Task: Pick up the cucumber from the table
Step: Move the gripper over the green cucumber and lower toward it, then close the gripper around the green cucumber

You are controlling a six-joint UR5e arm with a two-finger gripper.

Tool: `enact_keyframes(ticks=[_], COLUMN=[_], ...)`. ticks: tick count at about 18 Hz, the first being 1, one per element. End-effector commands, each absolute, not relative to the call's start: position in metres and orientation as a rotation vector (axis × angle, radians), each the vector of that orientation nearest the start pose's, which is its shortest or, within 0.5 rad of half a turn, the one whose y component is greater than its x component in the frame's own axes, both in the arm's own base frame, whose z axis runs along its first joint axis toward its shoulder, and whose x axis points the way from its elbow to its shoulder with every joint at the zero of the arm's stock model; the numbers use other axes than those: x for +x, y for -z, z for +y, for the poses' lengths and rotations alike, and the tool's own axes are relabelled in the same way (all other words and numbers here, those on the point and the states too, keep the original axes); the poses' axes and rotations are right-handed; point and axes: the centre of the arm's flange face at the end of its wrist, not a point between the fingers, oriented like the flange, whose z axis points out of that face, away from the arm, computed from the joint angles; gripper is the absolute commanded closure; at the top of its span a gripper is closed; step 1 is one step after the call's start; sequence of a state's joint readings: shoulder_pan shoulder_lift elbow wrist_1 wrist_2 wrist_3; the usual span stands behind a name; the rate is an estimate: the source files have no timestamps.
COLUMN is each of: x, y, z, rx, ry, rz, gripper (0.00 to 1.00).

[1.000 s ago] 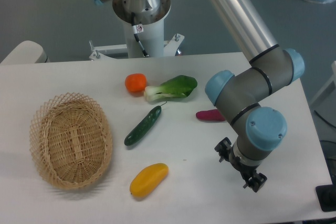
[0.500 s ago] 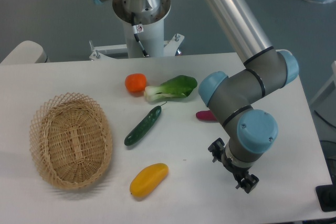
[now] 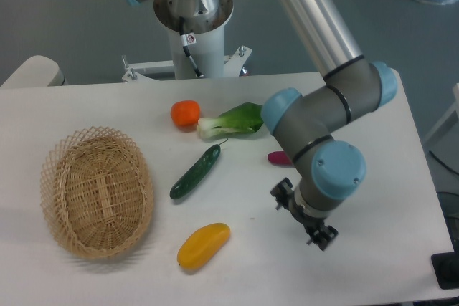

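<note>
The cucumber [image 3: 195, 171] is slim, dark green and glossy, and it lies slantwise on the white table [image 3: 244, 270] near the middle, untouched. My gripper [image 3: 301, 216] hangs below the blue wrist joint, to the right of the cucumber and a little nearer the front edge, well apart from it. Only black parts of it stick out from under the wrist, and its jaws stand wide open. Nothing shows in its grasp.
A wicker basket [image 3: 97, 191] stands at the left. A yellow fruit [image 3: 204, 244] lies in front of the cucumber. Behind it are an orange fruit [image 3: 185, 112] and a bok choy [image 3: 235, 120]. A purple vegetable [image 3: 278, 158] is partly hidden by the arm. The robot base [image 3: 193, 26] stands behind the table.
The arm's wrist and gripper have moved steadily leftward and slightly back, closer to the cucumber. The objects on the table have not moved.
</note>
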State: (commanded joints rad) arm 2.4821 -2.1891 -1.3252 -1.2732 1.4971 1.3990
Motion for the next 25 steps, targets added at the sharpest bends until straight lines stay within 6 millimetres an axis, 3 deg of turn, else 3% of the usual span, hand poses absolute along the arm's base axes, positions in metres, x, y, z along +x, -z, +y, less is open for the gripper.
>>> enact_keyframes(ticks=[5, 9, 12, 16, 25], x=[-0.421, -0.383, -0.348, -0.312, -0.284], y=[-0.256, -0.246, -0.235, -0.209, -0.192], z=[0.542, 0.525, 0.522, 0.517, 0.492], rx=[-3.012, -3.025, -3.042, -3.048, -3.047], ry=[0.210, 0.277, 0.307, 0.223, 0.223], rz=[0.794, 0.813, 0.811, 0.779, 0.784], gripper=[0.00, 0.00, 0.00, 0.00, 0.00])
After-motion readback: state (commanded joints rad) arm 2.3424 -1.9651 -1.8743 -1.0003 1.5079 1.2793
